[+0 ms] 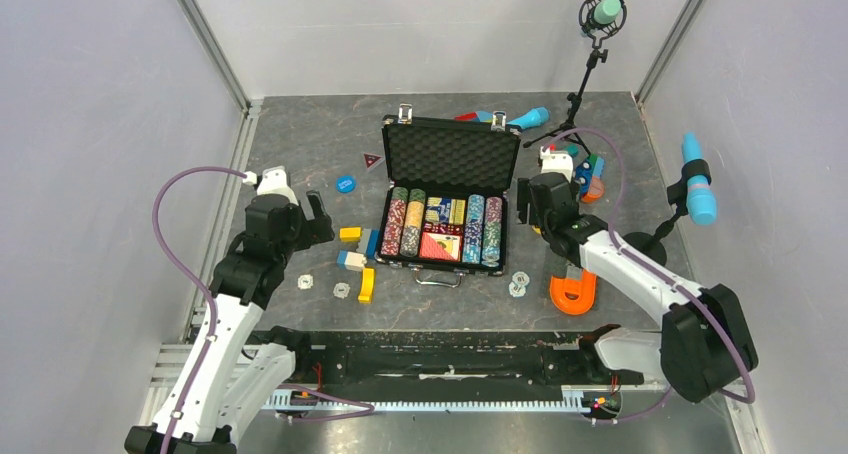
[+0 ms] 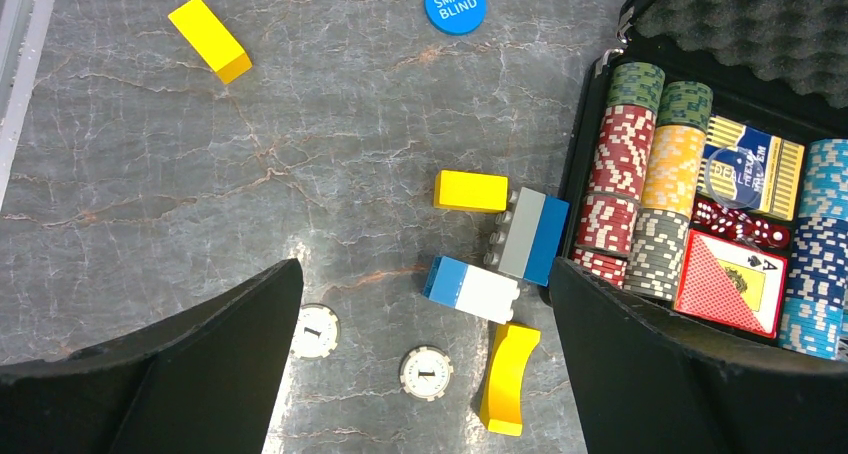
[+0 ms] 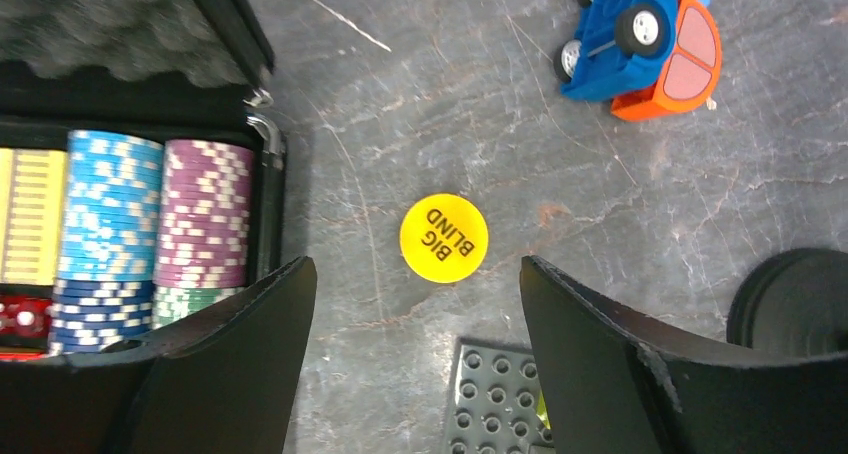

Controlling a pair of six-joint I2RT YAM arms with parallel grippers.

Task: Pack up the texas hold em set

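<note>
My left claw [image 2: 425, 274] hangs wide open over toy blocks [image 2: 470, 191] and two loose chips [image 2: 315, 331] just left of the black briefcase [image 1: 452, 156]. The case sits open in the middle of the table [image 1: 310, 144] with chip rows [image 2: 620, 164] inside. My right claw [image 3: 415, 264] is also spread wide, gripping nothing, above the yellow BIG BLIND button [image 3: 443, 238] near the case's right wall.
</note>
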